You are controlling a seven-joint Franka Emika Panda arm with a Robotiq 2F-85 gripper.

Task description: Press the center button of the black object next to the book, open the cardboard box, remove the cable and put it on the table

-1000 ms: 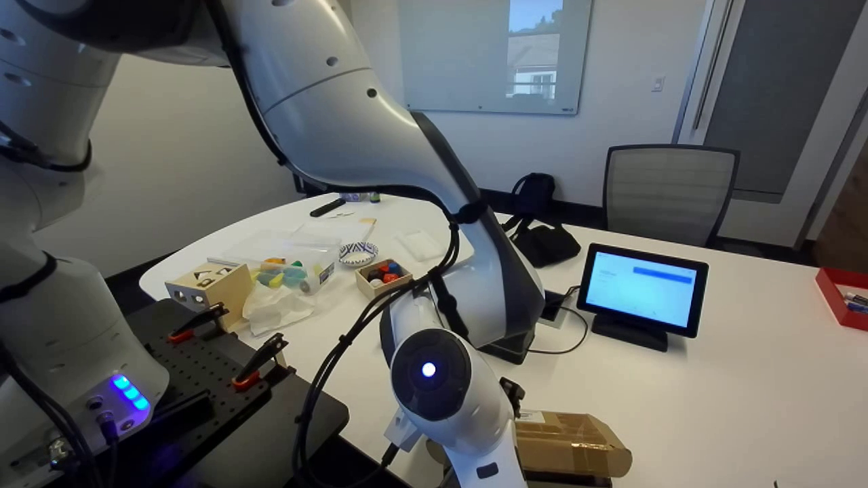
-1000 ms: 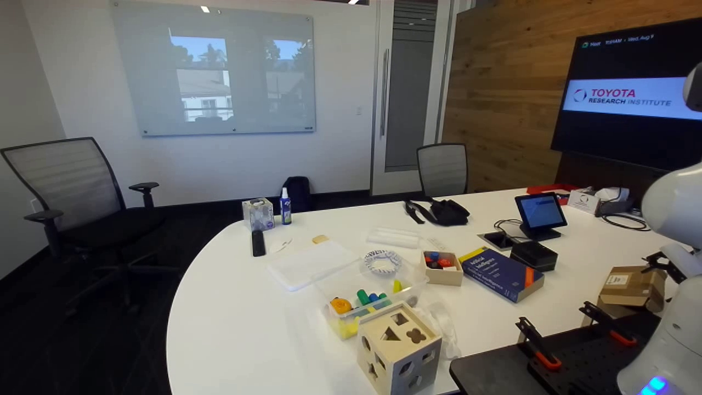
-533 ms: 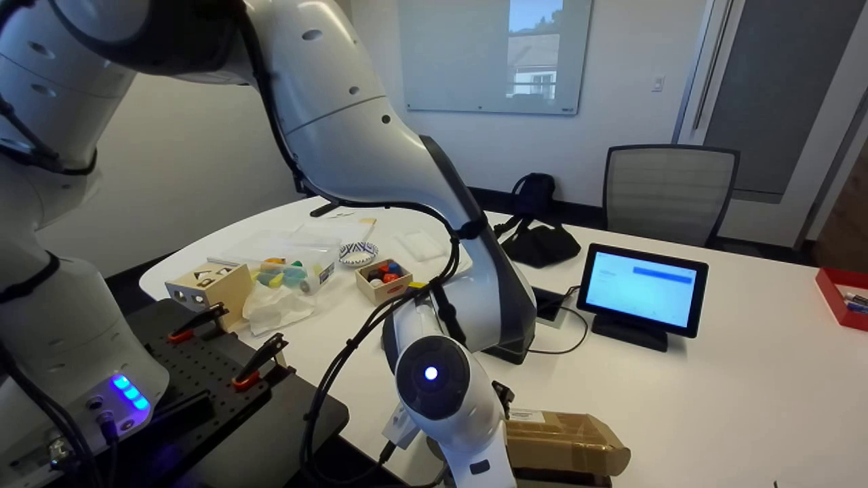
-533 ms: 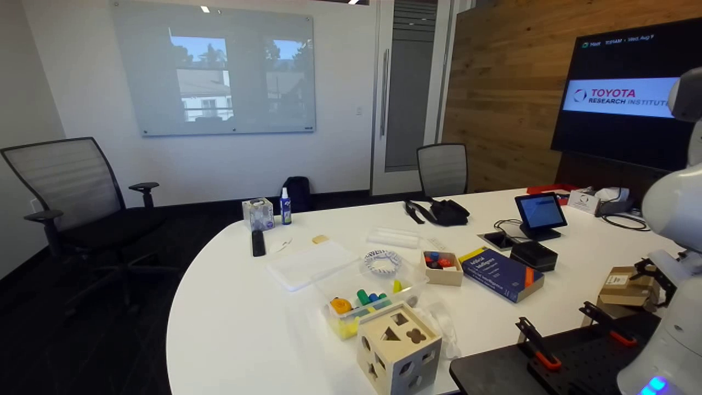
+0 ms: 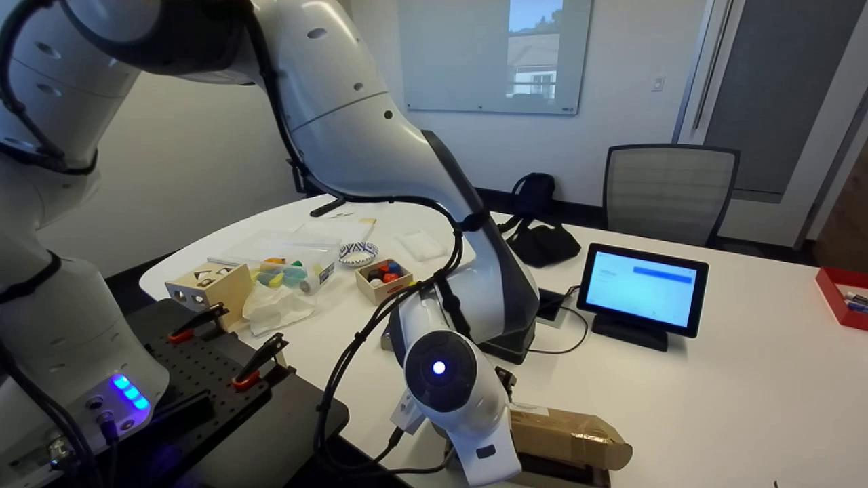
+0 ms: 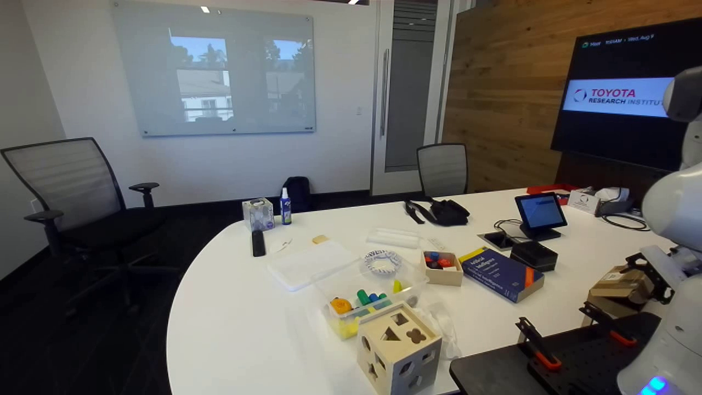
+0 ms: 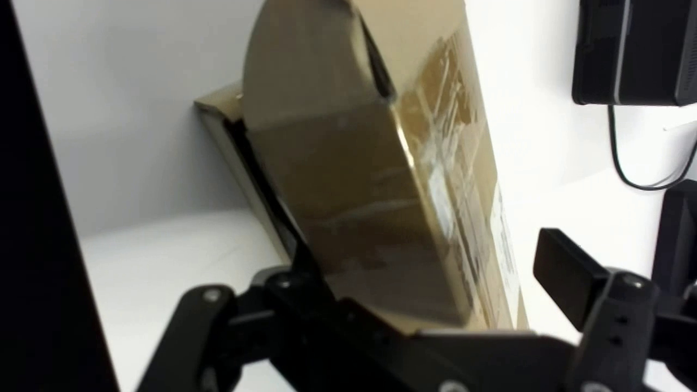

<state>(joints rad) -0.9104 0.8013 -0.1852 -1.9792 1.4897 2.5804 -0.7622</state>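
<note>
The cardboard box (image 6: pixel 622 282) lies on the white table (image 6: pixel 236 329), and its taped top (image 7: pixel 354 179) is tilted, with a dark gap along one long side. It also shows in an exterior view (image 5: pixel 569 437), partly behind the arm. My gripper (image 7: pixel 433 267) is open. One finger is at the dark gap under the box top; the other stands apart past the far side. The gripper also shows in an exterior view (image 6: pixel 652 278) over the box. The black object (image 6: pixel 533 256) sits next to the blue book (image 6: pixel 502 274). The cable is not visible.
The lit tablet (image 5: pixel 644 288) stands beyond the box. A black platform with clamps (image 6: pixel 548 351) lies near the arm base. A wooden shape cube (image 6: pixel 397 348), a clear bin of blocks (image 6: pixel 334 323) and a small block box (image 6: pixel 444 277) stand farther along the table.
My gripper has come in against the box from the side. The box top has tilted and lifted on one side, and the dark gap beneath it has widened.
</note>
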